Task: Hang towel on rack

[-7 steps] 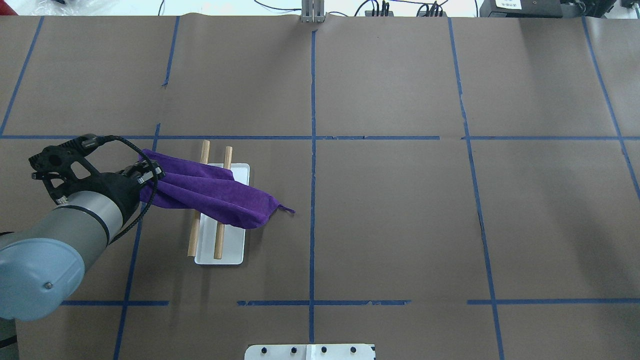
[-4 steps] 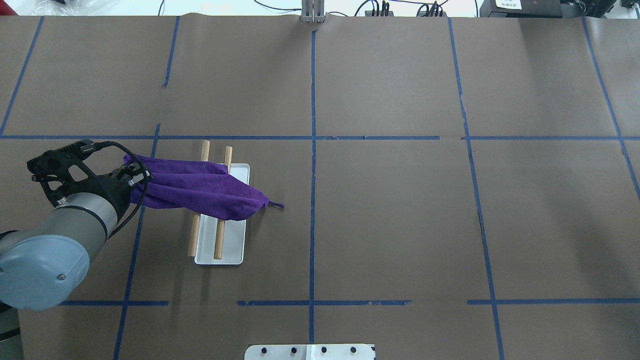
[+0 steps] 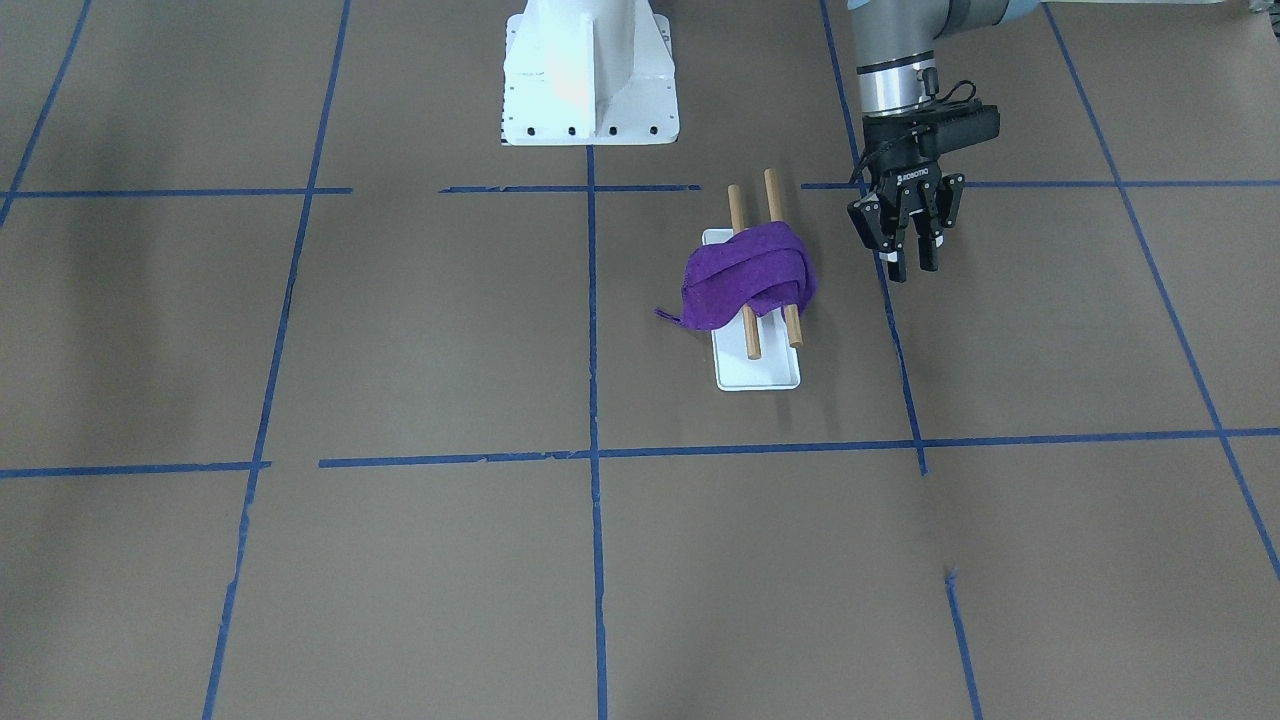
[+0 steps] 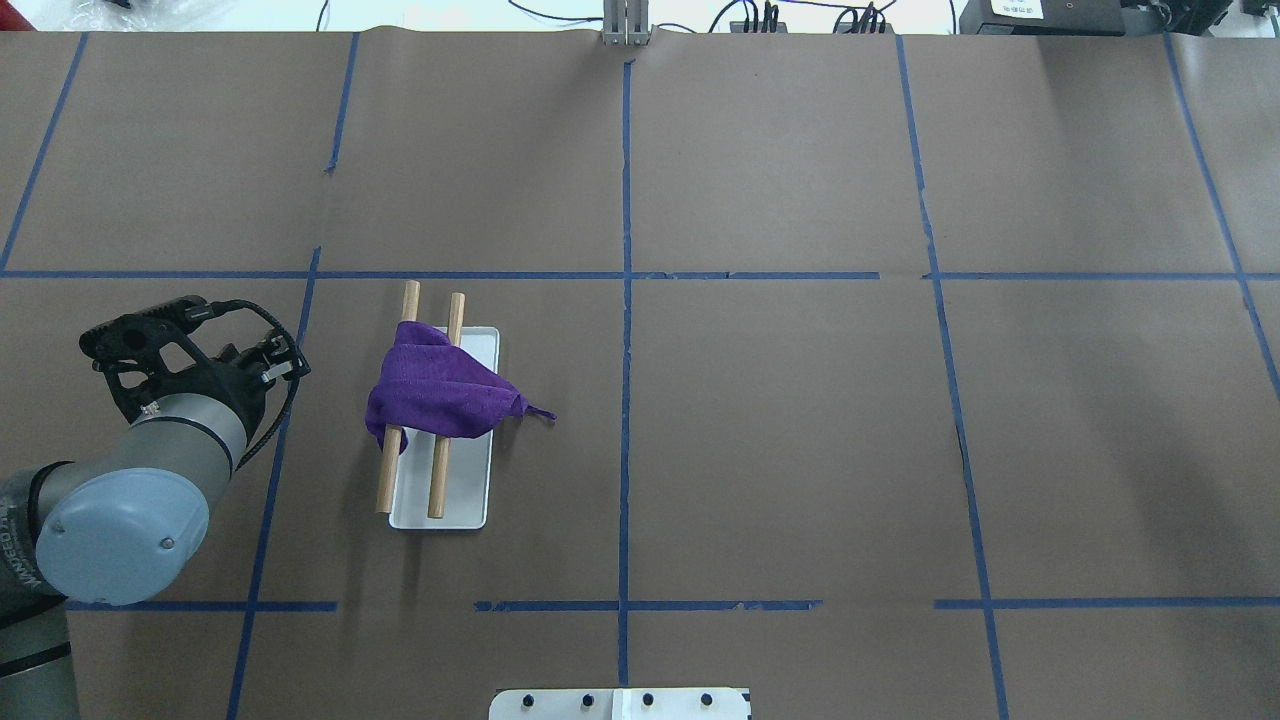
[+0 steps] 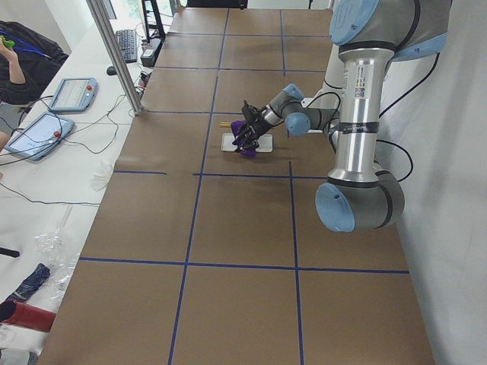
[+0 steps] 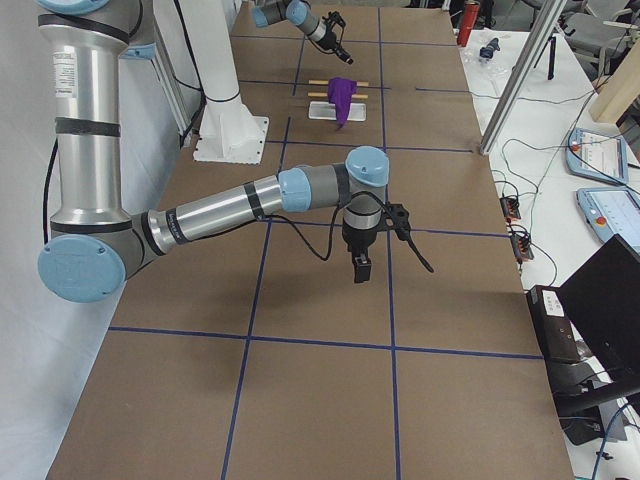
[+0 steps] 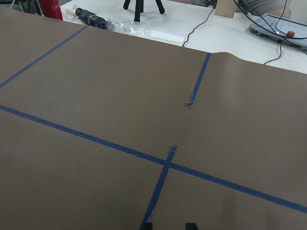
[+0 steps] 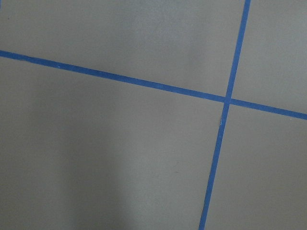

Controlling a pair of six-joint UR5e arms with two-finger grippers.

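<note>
The purple towel (image 4: 440, 393) lies bunched over the two brown dowels (image 4: 437, 480) of the rack, whose white base plate (image 4: 466, 485) sits left of the table's middle. In the front-facing view the towel (image 3: 745, 275) hangs over both dowels above the plate (image 3: 760, 372), with a corner loop sticking out sideways. My left gripper (image 3: 911, 270) is open and empty, hovering beside the rack and clear of the towel; its fingertips (image 7: 191, 225) stand apart in the left wrist view. My right gripper (image 6: 361, 268) hangs over bare table far from the rack, and I cannot tell whether it is open or shut.
The white bolted robot pedestal (image 3: 590, 75) stands at the near table edge behind the rack. Blue tape lines (image 4: 625, 400) grid the brown paper. Cables and boxes (image 4: 760, 18) lie beyond the far edge.
My left gripper has let go of the towel and drawn away from the rack. The towel, stretched out before, now rests bunched on the two dowels.
</note>
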